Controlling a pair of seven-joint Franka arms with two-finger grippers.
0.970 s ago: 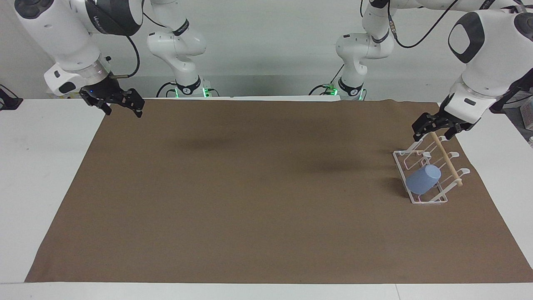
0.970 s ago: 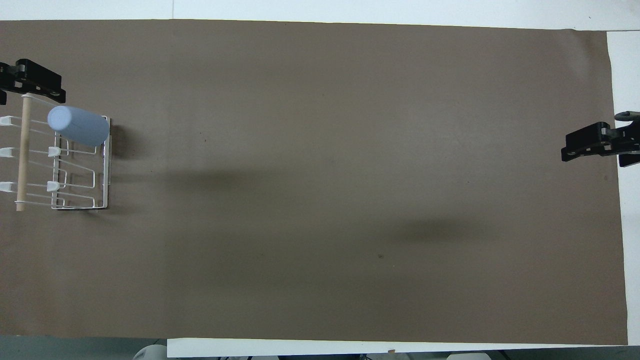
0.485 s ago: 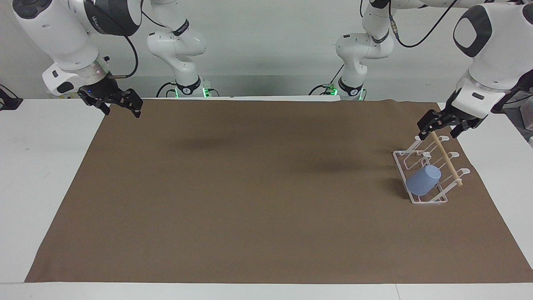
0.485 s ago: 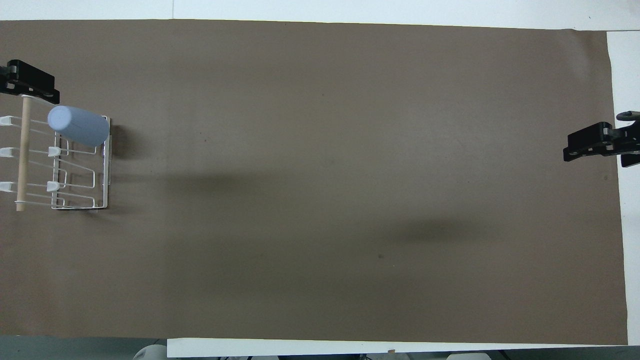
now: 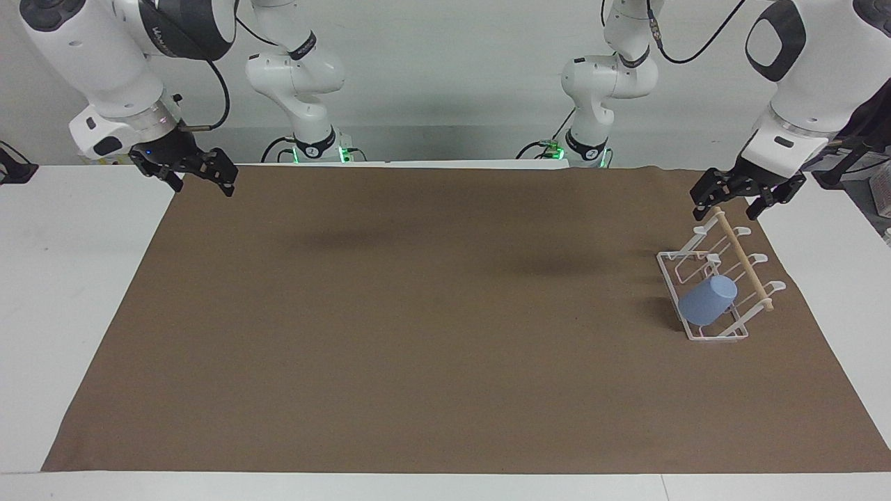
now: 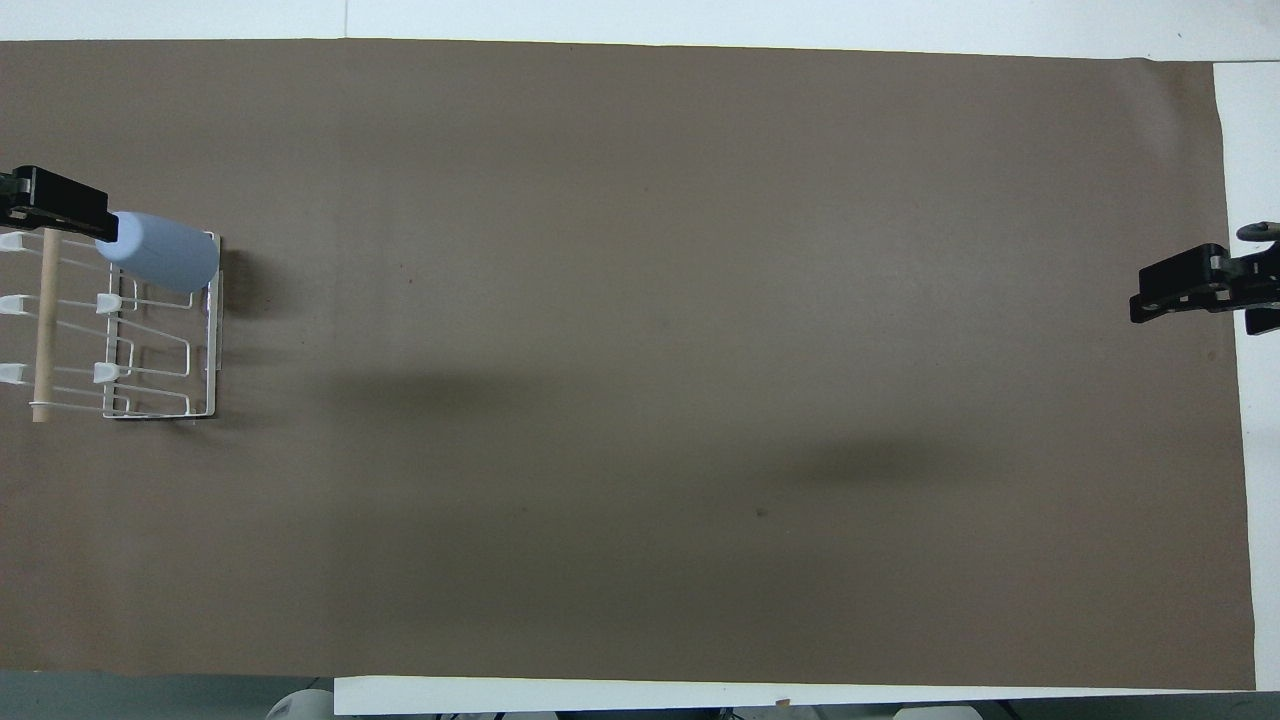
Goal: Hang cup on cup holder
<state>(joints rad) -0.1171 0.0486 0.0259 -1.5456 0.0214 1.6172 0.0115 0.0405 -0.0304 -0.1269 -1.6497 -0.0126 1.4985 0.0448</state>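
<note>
The light-blue cup (image 5: 708,300) (image 6: 165,252) sits tilted on a slanted prong of the white wire cup holder (image 5: 670,273) (image 6: 160,412), at the holder's end farther from the robots, its closed base pointing up toward the wooden dowel (image 5: 746,264) (image 6: 43,330). My left gripper (image 5: 727,207) (image 6: 55,200) hangs in the air over the holder's dowel side, open, empty and clear of both cup and holder. My right gripper (image 5: 204,186) (image 6: 1190,290) waits open and empty over the mat's edge at the right arm's end of the table.
A brown mat (image 5: 418,313) (image 6: 650,350) covers most of the white table (image 5: 69,278). The holder stands near the mat's edge at the left arm's end. Both arm bases stand along the table's robot-side edge.
The left gripper has drawn back from the holder toward the robots, still open. The cup stays on its prong. The right gripper has barely shifted.
</note>
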